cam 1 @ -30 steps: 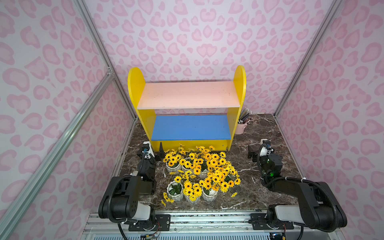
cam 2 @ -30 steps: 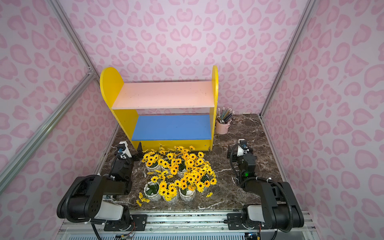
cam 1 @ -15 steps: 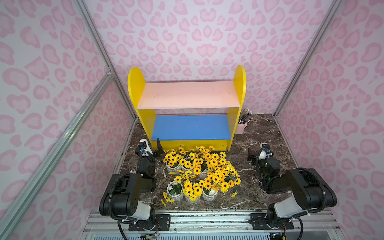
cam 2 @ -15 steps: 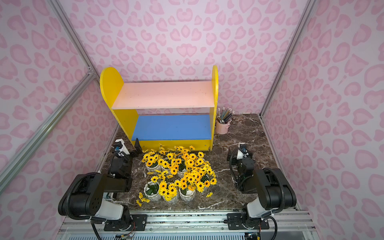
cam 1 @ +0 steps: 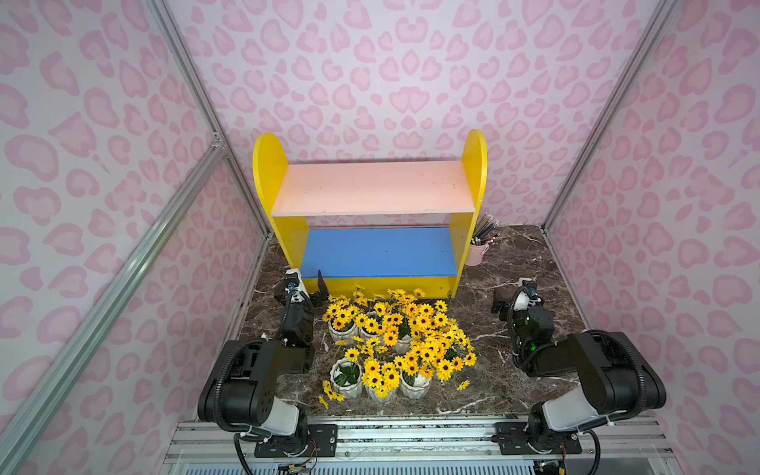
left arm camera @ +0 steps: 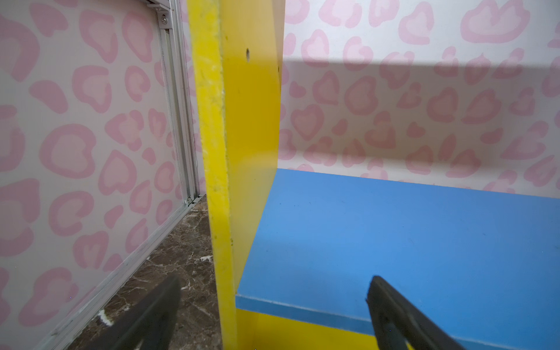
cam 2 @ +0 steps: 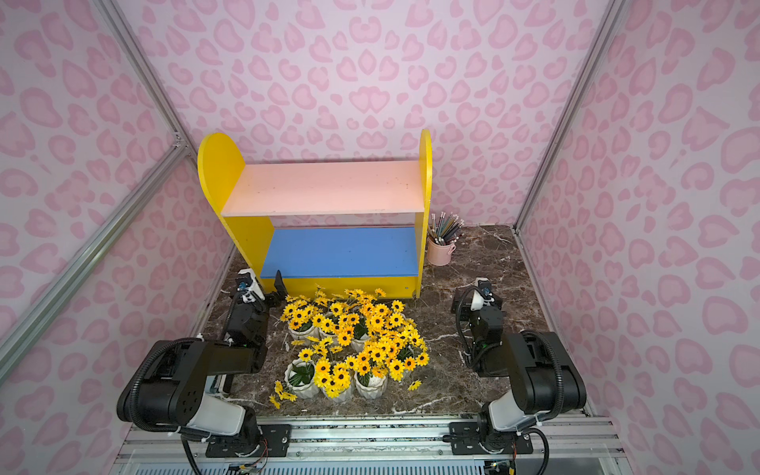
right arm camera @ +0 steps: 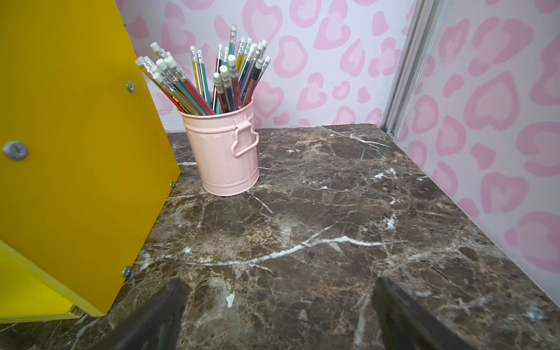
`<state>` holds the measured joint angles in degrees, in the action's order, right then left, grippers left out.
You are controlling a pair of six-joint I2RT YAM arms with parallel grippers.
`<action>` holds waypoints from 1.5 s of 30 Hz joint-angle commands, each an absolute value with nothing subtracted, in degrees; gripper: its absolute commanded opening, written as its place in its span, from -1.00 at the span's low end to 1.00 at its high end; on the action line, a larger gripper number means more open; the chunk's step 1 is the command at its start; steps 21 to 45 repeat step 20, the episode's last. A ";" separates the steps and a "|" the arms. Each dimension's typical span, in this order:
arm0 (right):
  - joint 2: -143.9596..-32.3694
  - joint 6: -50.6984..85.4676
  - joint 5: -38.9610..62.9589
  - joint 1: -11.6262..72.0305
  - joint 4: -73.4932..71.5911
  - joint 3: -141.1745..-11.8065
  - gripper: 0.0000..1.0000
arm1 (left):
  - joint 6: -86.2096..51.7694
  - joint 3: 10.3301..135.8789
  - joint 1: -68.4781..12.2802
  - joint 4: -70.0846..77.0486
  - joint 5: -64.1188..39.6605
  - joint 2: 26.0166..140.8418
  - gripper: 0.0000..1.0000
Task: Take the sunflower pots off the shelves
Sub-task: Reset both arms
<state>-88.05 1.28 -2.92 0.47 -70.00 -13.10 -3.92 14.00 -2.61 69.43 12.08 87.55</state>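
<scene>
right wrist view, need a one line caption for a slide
Open right pincer over the marble tabletop, facing a pink pencil cup beside the yellow shelf panel.

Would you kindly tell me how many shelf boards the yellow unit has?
2: the pink upper board and, directly below it, the blue lower board; no further board seems hidden.

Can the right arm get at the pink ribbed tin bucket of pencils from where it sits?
Probably yes: the right gripper is open and only bare dark marble tabletop lies between it and the pink bucket.
</scene>
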 commanded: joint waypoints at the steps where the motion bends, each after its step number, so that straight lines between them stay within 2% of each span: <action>1: -87.98 1.49 -3.01 0.44 -71.29 -13.55 0.98 | -2.97 14.50 -2.58 69.34 12.92 87.63 0.96; 45: -87.98 1.49 -3.02 0.40 -71.28 -13.45 0.98 | -2.95 14.74 -2.59 68.91 12.84 87.78 0.96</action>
